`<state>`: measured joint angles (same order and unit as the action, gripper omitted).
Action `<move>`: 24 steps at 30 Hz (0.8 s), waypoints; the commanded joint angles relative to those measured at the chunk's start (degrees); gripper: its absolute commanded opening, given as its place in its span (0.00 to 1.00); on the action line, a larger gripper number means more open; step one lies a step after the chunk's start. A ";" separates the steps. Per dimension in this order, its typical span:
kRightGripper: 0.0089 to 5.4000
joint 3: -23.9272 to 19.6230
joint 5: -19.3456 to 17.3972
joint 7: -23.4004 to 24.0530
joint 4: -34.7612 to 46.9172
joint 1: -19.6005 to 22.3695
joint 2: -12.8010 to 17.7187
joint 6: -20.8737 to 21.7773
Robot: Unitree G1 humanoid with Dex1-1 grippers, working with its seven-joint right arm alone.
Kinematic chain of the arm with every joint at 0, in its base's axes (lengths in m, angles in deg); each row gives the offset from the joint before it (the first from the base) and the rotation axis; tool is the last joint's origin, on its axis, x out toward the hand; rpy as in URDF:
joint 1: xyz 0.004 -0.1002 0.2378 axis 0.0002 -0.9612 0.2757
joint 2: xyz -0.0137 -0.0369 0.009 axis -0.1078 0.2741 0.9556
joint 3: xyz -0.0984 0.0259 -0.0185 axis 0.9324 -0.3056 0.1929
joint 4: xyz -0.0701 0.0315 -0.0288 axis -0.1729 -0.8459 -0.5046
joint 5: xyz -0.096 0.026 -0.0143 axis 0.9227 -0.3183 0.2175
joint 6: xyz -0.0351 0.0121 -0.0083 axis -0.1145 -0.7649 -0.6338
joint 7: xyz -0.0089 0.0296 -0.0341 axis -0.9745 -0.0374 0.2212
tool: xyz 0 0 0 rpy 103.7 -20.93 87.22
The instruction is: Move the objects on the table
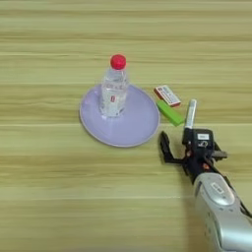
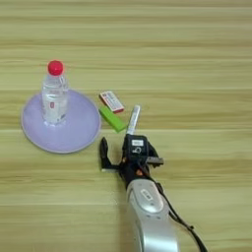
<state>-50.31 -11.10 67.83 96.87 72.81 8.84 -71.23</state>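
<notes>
Though fingers (image 1: 176, 142) spread beside marker pen (image 1: 190, 114), pen's lower end hidden behind gripper body.

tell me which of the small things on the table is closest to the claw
The silver-and-black marker pen: its lower end reaches the claw, while the green block and the red-and-white card lie farther up and left.

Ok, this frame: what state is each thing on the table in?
Bottle: upright on the lavender plate, red cap on.
Green block: flat on the table, beside the plate.
Red-and-white card: flat, at the block's far end.
Marker pen: lying flat.
Right end effector: open, holding nothing.
</notes>
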 commanded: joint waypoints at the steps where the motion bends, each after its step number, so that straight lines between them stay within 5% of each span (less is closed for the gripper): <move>1: 0.94 -0.59 -1.49 0.13 0.57 1.65 -0.50 -0.11; 24: 0.44 -2.55 -2.50 2.55 0.30 2.50 -1.80 -1.39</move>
<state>-52.35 -13.70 69.53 95.69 74.24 6.60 -72.48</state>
